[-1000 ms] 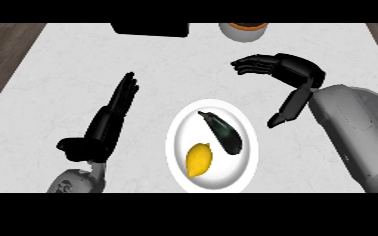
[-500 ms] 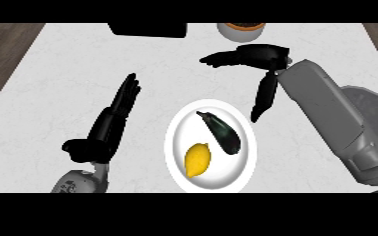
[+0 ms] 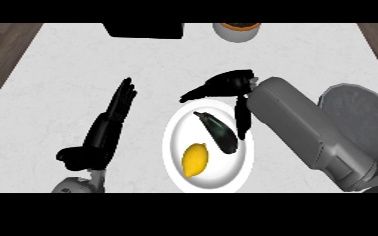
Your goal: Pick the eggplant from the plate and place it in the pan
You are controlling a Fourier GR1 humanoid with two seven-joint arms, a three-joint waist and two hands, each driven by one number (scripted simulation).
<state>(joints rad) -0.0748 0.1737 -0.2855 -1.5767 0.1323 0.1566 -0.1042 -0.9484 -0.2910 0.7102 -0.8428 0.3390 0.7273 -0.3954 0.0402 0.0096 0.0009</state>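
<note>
From my seat I see the right hand (image 3: pixel 225 84) poised over the upper rim of the white plate (image 3: pixel 176 130), its fingers (image 3: pixel 193 94) stretched leftward and relaxed, the thumb (image 3: pixel 242 116) hanging down along the plate's right side; it grasps nothing. The eggplant (image 3: pixel 218 131) lies on the plate just below that hand, a dark slim shape running diagonally from upper left to lower right, its stem end pointing up toward the fingers and its body just beside the thumb. I cannot tell whether the thumb touches it. A lemon (image 3: pixel 196 160) sits on the same plate, lower and to the left of the eggplant, near it but apart. The grey right forearm (image 3: pixel 310 130) comes in from the lower right and covers part of a grey pan (image 3: pixel 354 100) at the right edge of the surface (image 3: pixel 66 70). My left hand (image 3: pixel 111 122) rests left of the plate, fingers straight and pointing up the surface, holding nothing. At the far edge I see a black box-like object (image 3: pixel 144 30) and, to its right, a pale bowl with an orange-brown inside (image 3: pixel 238 30), both partly cut off by the view.
</note>
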